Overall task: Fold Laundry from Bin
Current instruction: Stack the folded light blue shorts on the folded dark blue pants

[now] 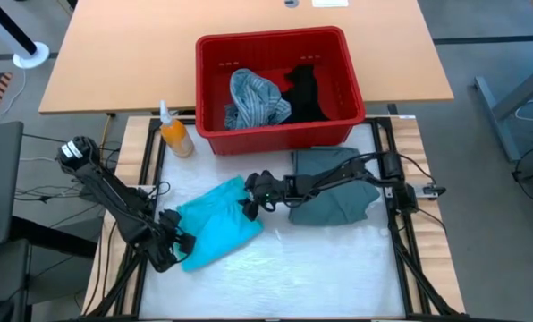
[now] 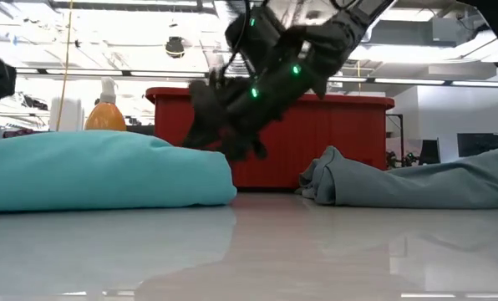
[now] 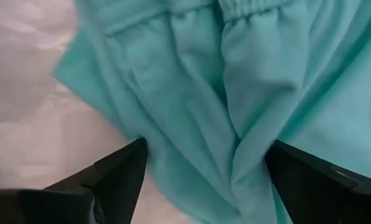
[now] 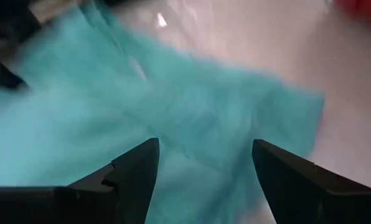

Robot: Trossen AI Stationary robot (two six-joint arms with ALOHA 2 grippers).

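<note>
With both end effectors spread wide, the left end effector point(image 1: 179, 243) at the turquoise garment's point(image 1: 215, 224) near-left edge on the counter point(image 1: 320, 268) and the right end effector point(image 1: 253, 199) at its far-right edge, uneven grips could bunch the fold.

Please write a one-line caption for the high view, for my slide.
Both open grippers, left and right, at the bright turquoise garment before the red slotted plastic bin.

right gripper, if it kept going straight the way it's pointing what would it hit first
Most likely the turquoise garment: the right gripper is open, and the cloth fills the view between and beyond its fingers. How near it is cannot be told, since that picture is blurred.
</note>
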